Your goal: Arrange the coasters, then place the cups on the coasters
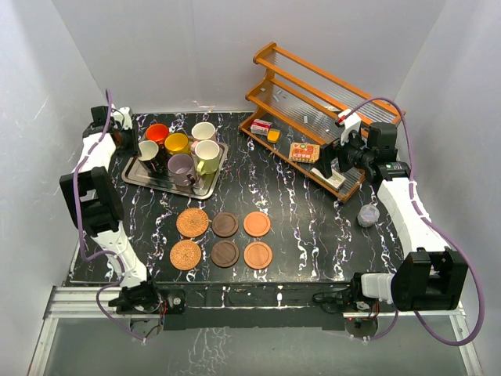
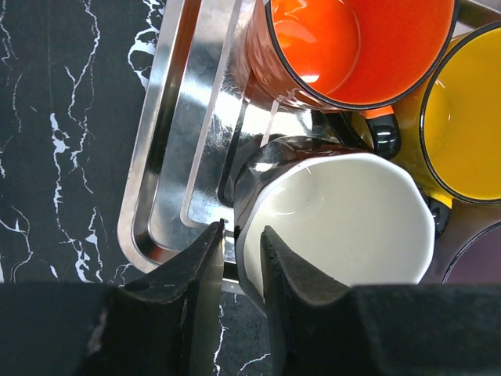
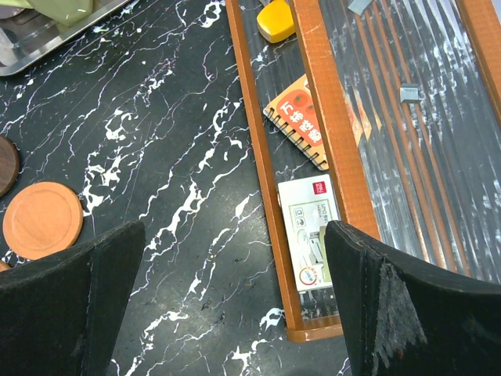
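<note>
Bright, even white light falls from above; shadows are soft. Glare streaks the tray (image 2: 167,160) and the orange mug (image 2: 352,47). In the left wrist view the fingers (image 2: 188,313) are dark and blurred; the top view is sharp.

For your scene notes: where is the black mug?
In the top view, the black mug stands at the tray's left end, beside the orange mug.
</note>
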{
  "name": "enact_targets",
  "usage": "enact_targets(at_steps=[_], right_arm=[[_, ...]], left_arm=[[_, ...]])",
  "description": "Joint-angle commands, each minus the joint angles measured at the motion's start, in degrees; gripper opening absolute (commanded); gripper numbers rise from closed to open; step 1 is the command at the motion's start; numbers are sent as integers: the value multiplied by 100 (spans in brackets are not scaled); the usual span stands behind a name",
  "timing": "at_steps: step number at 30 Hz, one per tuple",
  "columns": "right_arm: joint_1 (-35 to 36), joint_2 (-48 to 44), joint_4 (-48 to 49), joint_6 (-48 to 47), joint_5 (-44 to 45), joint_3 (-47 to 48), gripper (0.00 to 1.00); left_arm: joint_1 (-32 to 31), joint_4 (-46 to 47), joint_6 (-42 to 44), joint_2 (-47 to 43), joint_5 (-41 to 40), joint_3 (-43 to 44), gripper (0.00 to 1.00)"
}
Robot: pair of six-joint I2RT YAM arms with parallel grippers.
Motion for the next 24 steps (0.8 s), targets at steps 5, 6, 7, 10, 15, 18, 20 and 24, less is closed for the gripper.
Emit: enact_targets(at_steps=[5,6,7,10,15,18,20,24], right_arm=[[-19,31,193,-55,-48,5,98],[-13,42,194,-55,-50,7,98],[-12,40,197,-52,-49,12,98],[-18,49,201,-63,-40,6,98],[-12,49,200,-76,-15,5,98],[-13,50,202,-81,-21,-3,98],[-18,46,207,-81,-23,3,98],[-12,31,205,-86,-14,-11,98]], left_arm=[[18,-285,124,76,258,387,19],[24,-317,139,90,259,433,17],[24,-362,166,96,259,481,16],[20,-498,297,154,241,642,10],[25,-1009,664,351,278,1189,0],[27,-1329,950,473,305,1547,0],[26,-1616,1104,566,366,1827,0],[25,-2198,1476,660,586,2308,0]])
